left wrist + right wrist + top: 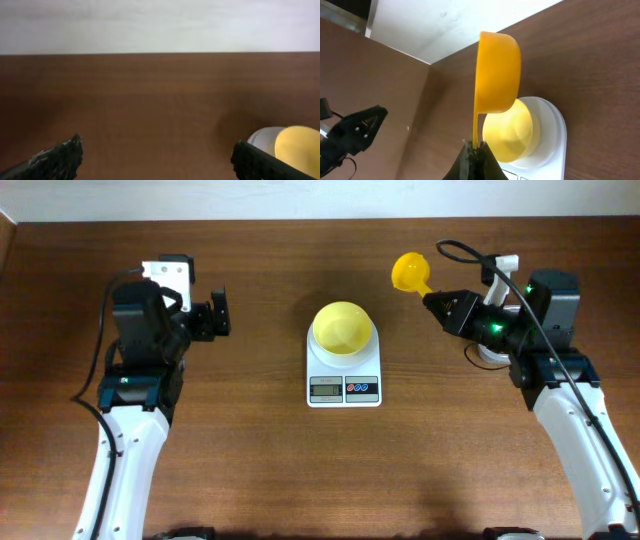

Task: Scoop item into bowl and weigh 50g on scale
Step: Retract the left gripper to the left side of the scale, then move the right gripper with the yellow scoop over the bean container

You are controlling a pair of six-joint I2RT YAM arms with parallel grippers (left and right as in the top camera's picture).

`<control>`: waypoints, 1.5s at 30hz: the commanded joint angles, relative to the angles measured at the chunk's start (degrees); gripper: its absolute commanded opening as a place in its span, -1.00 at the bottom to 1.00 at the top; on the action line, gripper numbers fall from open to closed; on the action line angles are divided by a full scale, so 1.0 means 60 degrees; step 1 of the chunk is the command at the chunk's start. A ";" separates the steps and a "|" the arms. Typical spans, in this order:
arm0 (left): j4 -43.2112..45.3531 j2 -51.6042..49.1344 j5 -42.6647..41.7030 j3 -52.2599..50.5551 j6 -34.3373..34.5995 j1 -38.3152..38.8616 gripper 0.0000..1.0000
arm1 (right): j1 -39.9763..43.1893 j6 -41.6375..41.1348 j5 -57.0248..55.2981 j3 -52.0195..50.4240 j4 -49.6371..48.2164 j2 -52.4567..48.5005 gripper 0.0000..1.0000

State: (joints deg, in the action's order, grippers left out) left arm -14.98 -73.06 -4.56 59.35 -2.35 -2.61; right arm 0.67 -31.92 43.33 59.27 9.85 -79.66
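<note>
The pale-yellow bowl [342, 328] sits empty on the white scale [343, 383] at the table's middle. My right gripper [432, 297] is shut on the thin handle of a small yellow scoop [410, 272], held in the air to the right of and behind the bowl. In the right wrist view the scoop [495, 70] stands on edge above the gripper [477, 150], with the bowl [512, 132] and scale [552, 135] behind it. My left gripper [218, 313] is open and empty, well left of the scale; its view catches the bowl [300, 147] at the far right. The item is in view.
The brown wooden table [260, 470] ends at a white wall along its back edge [320, 220]. A black cable [462, 248] loops over the right arm. The left gripper's fingers [55, 160] spread over bare wood.
</note>
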 commanded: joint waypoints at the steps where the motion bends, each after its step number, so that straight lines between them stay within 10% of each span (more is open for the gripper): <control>1: -0.0295 0.0135 -0.0106 0.0098 -0.0036 -0.0022 0.98 | 0.0018 0.0295 -0.0357 0.0106 0.0015 0.0073 -0.92; 7: -0.0769 0.0138 -0.0714 0.0098 -0.0299 -0.0022 0.98 | 0.0022 0.0936 -0.1428 0.0106 0.0189 0.0073 -0.92; 13: -0.1603 0.0138 -0.4532 0.0237 -0.3799 -0.0018 0.98 | 0.0025 0.1045 -0.1599 0.0106 0.0189 0.0073 -0.92; 20: -0.5803 0.0138 -0.4612 0.2765 -0.5989 0.0022 0.98 | 0.0025 0.1038 -0.1628 0.0109 0.0189 0.0073 -0.92; 28: -0.6437 0.0127 -0.4630 0.3169 -0.5992 0.0448 0.98 | 0.0025 0.1038 -0.1628 0.0109 0.0186 0.0073 -0.92; 34: -0.7708 0.0127 -0.4594 0.3169 -0.9264 0.1158 0.98 | 0.0025 0.1031 -0.1625 0.0109 0.0186 0.0073 -0.92; 45: -0.7442 0.0127 -0.4357 0.3169 -0.8291 0.1206 0.98 | 0.0025 0.1035 -0.1592 0.0109 0.0222 0.0073 -0.92</control>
State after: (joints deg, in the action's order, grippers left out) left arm -59.79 -72.64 -30.85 77.49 -54.30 4.49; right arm 0.67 -26.52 33.87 59.27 11.25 -79.66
